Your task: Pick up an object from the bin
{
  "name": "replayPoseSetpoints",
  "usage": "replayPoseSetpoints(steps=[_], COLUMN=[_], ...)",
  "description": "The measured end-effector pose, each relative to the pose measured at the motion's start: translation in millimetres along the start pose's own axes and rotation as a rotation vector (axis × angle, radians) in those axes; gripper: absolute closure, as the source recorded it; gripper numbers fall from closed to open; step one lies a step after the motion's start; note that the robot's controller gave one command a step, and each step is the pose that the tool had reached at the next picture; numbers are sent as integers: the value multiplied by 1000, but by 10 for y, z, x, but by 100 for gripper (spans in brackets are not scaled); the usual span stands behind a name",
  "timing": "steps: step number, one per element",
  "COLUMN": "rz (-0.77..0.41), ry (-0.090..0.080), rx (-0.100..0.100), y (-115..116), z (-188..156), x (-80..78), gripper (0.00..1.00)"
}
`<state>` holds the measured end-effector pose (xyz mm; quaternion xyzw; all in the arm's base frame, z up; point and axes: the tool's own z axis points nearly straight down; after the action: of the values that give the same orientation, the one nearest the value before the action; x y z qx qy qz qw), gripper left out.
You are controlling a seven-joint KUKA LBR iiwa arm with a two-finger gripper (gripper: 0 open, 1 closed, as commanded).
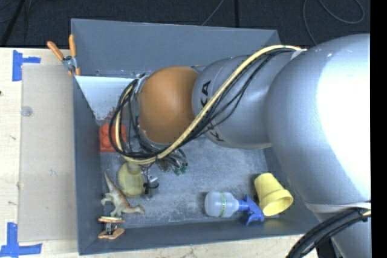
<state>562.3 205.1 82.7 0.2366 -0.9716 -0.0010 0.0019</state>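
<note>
Silver arm (314,130) hangs over a pale yellow lump (129,178); grip state hidden.

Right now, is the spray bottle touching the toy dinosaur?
Apart. The camera view shows a stretch of bare bin floor between the spray bottle and the toy dinosaur near the left wall.

A robotics lab: industrial arm (326,130) over grey metal bin (169,45).

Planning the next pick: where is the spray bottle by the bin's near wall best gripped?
The spray bottle lies on its side: likely grip across its pale body from above, since its blue trigger head is irregular, crowded by the yellow cup.
</note>
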Motion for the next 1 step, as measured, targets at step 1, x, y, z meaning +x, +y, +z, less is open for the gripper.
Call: replayPoseSetpoints(steps=[1], rz=[-33], ry=[0], rx=[0], y=[41], z=[-966], x=[160], gripper=[100])
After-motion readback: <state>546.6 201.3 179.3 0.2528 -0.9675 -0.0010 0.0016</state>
